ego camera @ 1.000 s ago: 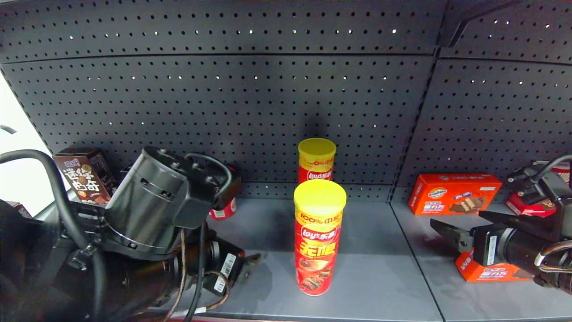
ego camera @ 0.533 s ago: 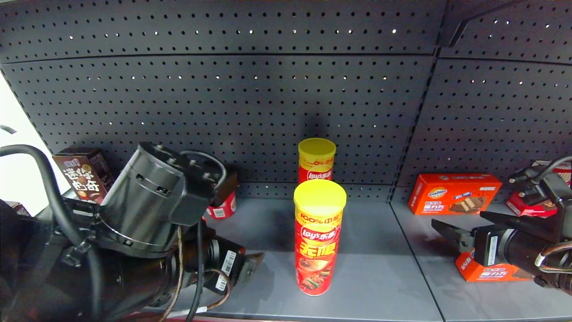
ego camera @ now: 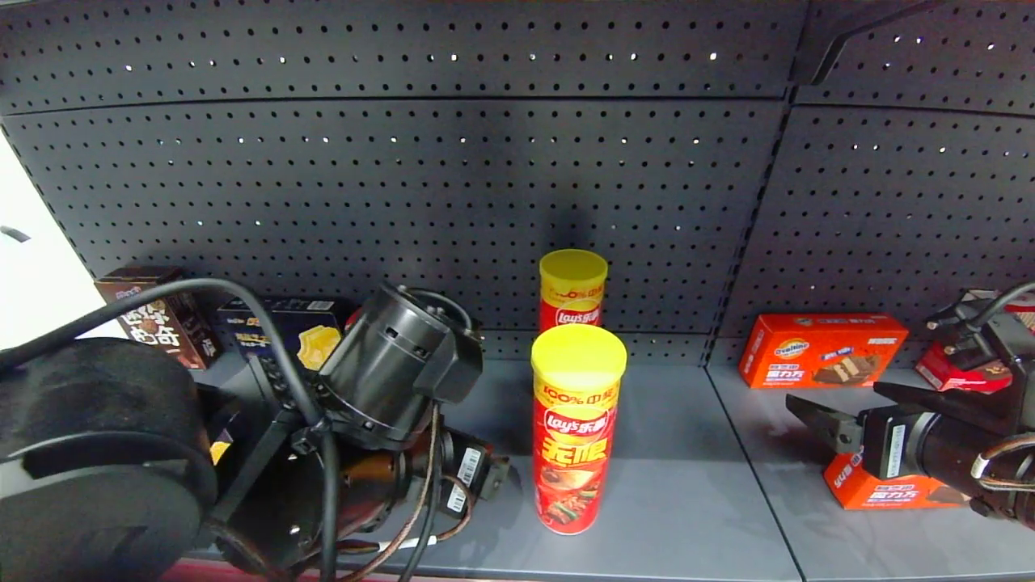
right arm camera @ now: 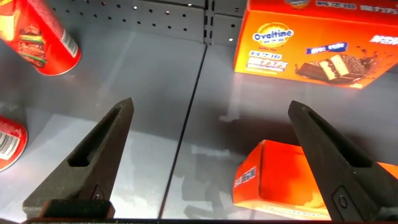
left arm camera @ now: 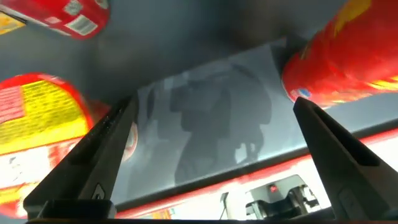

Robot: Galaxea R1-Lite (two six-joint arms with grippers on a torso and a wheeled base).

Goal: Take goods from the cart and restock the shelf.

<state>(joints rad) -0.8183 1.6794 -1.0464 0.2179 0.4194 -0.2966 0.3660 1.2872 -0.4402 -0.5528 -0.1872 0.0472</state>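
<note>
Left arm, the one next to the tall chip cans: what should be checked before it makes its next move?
1. Left jaws open, nothing between them: ok.
2. Right jaws open, nothing between them: ok.
3. Front chip can upright on the shelf: ok.
4. Rear chip can upright, directly behind the front one: ok.
5. Room between the left arm and the front chip can: cannot tell; it looks tight.
6. Orange box below the right jaws lying flat: ok.
</note>
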